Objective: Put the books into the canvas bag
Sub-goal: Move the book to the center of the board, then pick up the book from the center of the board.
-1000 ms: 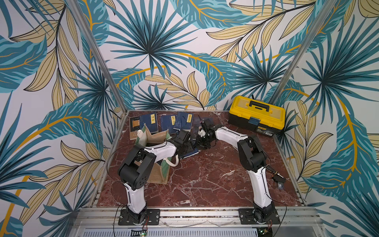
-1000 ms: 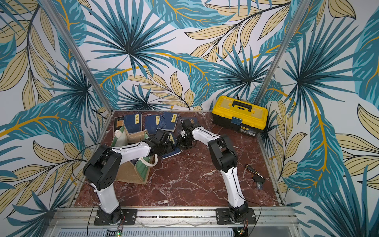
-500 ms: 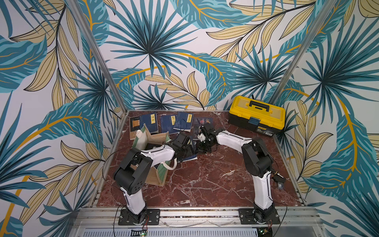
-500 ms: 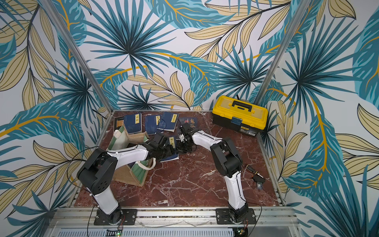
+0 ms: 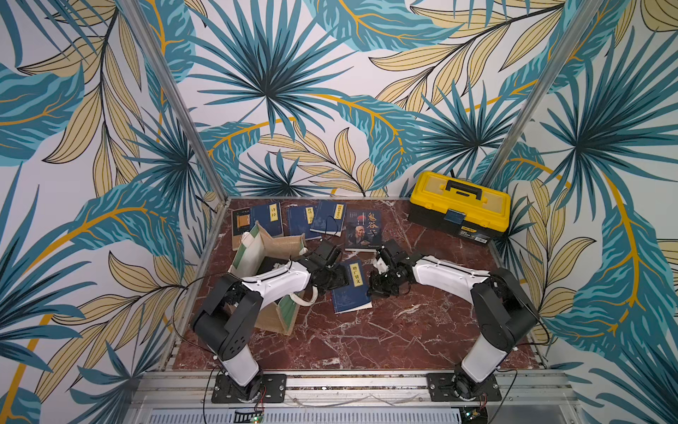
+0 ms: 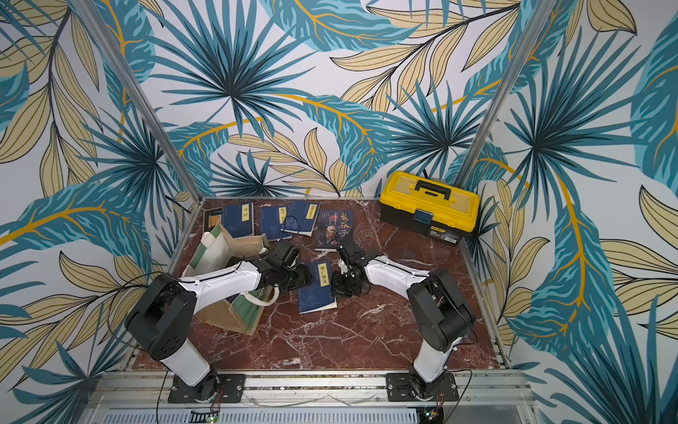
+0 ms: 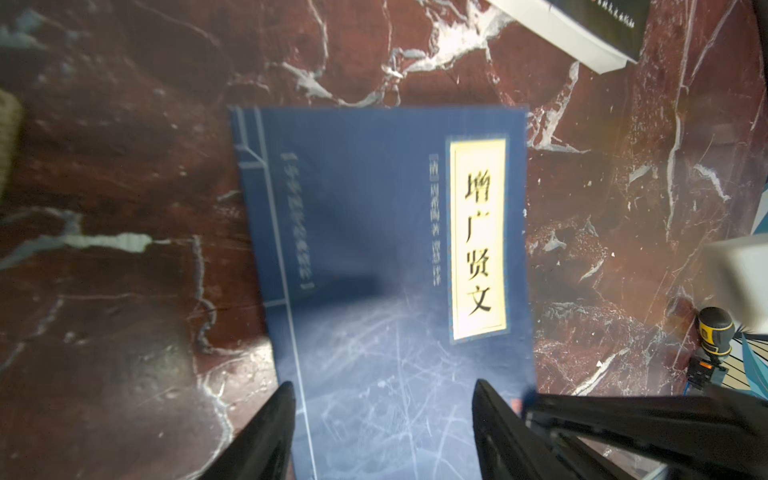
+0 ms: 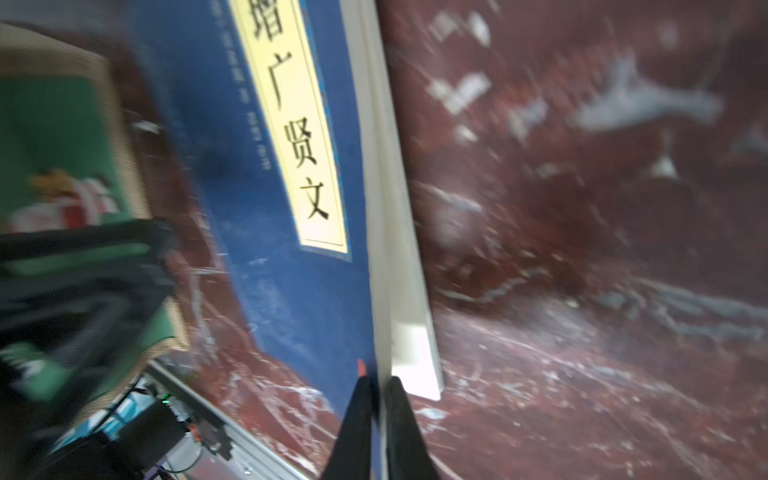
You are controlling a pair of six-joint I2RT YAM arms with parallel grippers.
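Note:
A navy book with a yellow label (image 5: pixel 350 290) (image 6: pixel 316 288) (image 7: pixel 374 232) (image 8: pixel 266 199) lies mid-table between both grippers. My right gripper (image 5: pixel 370 290) (image 6: pixel 335 285) (image 8: pixel 377 384) is shut on its page-side edge, one finger on the cover and one under it. My left gripper (image 5: pixel 339 279) (image 6: pixel 302 277) (image 7: pixel 382 399) hangs open over the book's near end, fingers (image 7: pixel 282 419) astride the cover. The canvas bag (image 5: pixel 284 244) (image 6: pixel 249 244) sits at the left, partly under the left arm. More books line the back: navy ones (image 5: pixel 269 220) (image 6: pixel 238 220) and a portrait cover (image 5: pixel 363 227) (image 6: pixel 335 229).
A yellow-and-black toolbox (image 5: pixel 458 205) (image 6: pixel 427 205) stands at the back right corner. Metal frame posts and patterned walls close in the red marble table (image 5: pixel 385 330) on three sides. The bag's white rope handle (image 5: pixel 304 299) droops beside the held book.
Both grippers have come forward, and the navy book has shifted right with them. The portrait-cover book behind is now uncovered.

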